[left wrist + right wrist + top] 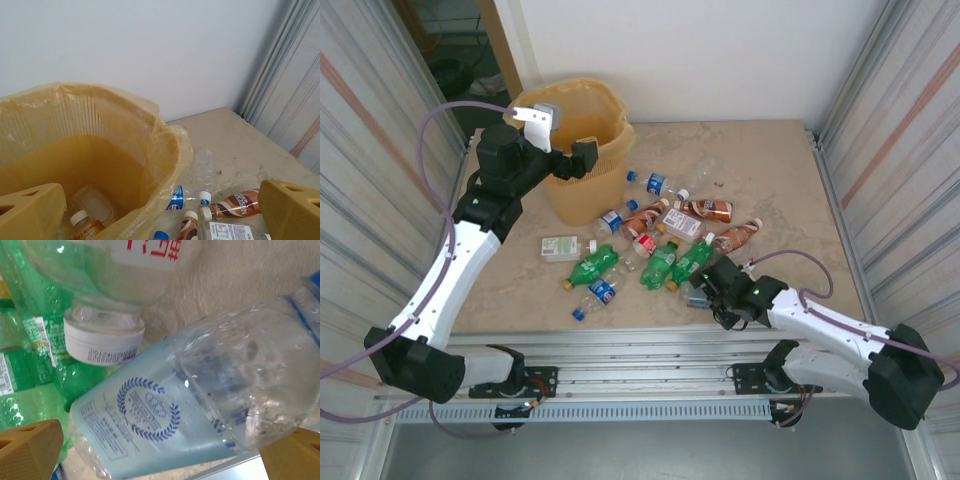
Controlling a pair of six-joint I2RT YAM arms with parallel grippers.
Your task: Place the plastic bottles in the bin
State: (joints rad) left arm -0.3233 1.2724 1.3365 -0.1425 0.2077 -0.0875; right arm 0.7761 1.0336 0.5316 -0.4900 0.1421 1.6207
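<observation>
The yellow-orange bin (582,150) with its bag liner stands at the table's back left. My left gripper (570,150) hangs open and empty over its mouth. The left wrist view looks down into the bin (165,150), where a white-capped bottle (85,226) lies at the bottom. Several plastic bottles lie scattered mid-table: green ones (592,266), brown-labelled ones (708,209) and blue-labelled clear ones (601,292). My right gripper (698,293) is low at the pile's front edge, open. A clear bottle with a pale blue label (165,425) lies between its fingers (30,452).
In the right wrist view a white-capped clear bottle with red lettering (105,340) and green bottles (30,365) crowd just beyond the pale blue one. A brown Nescafe bottle (237,204) lies beside the bin. Corrugated walls close both sides; the metal front rail (650,345) is near.
</observation>
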